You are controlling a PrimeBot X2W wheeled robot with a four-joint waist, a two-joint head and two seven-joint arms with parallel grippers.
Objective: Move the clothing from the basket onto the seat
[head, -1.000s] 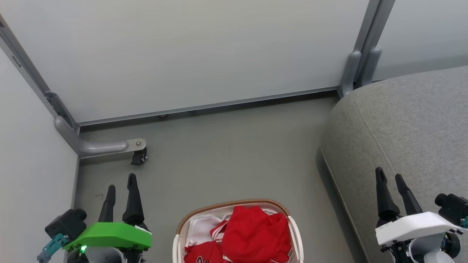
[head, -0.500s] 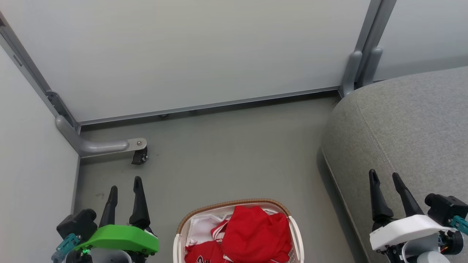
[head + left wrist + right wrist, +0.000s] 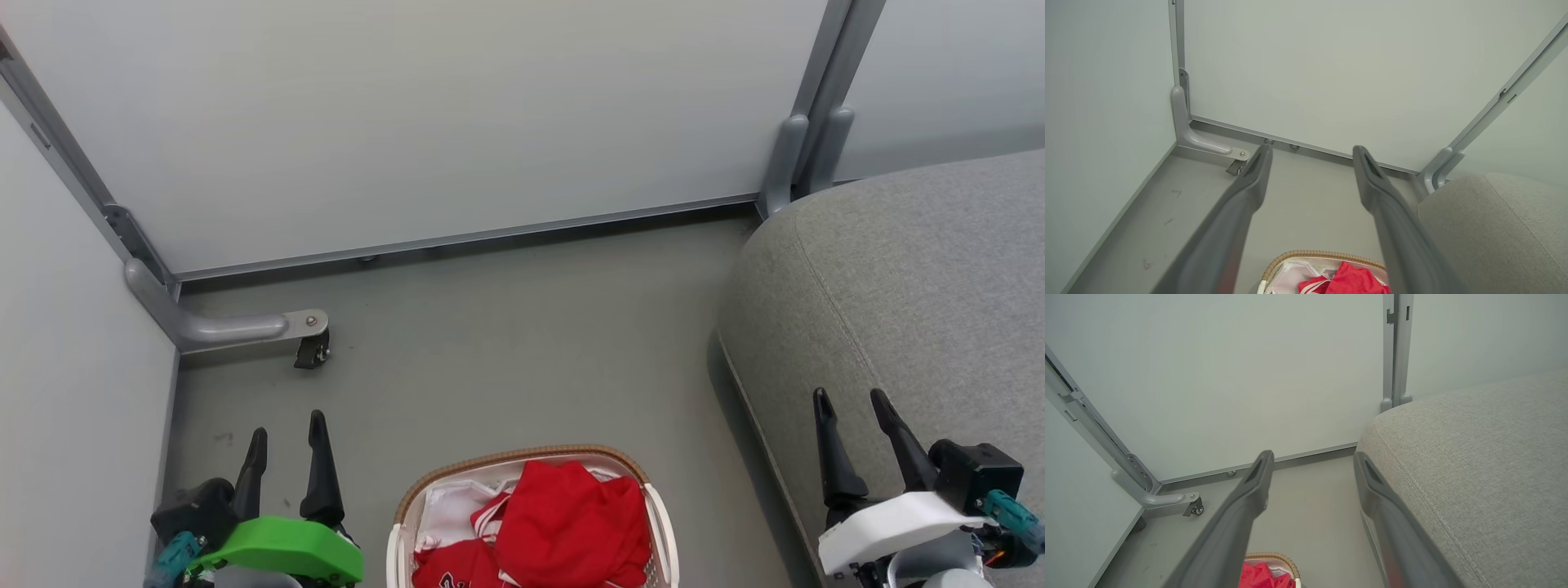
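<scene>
Arms have both slid inward over the last second in the head view. The wall, floor and basket held their places, so the arms moved and not my camera. The left gripper (image 3: 288, 425), under its green cover, has drifted right toward the basket and sunk a little in the picture. The right gripper (image 3: 847, 396), under its white cover, has drifted left toward the sofa's edge. Both claws stand wide apart with nothing between the fingers.

The red soft-fabric sports garments with white trim (image 3: 563, 523) lie heaped in the oval off-white perforated plastic laundry basket with a brown woven rim (image 3: 522, 453). They rest on its white cloth liner (image 3: 445, 502), at the bottom middle of the head view between my two grippers. The large grey fabric-upholstered sofa with stitched seams (image 3: 914, 286) sits to my right. A strip of smooth grey floor (image 3: 506, 343) separates it from the basket, and I see no garment on the part of the sofa in view.

I judge the task to be at its very start, with no pick begun. The arms closing in looks to me like a reach being set up over the pile. The next move calls for a descent into the basket and a pinch on red cloth, not on the liner beside it.
</scene>
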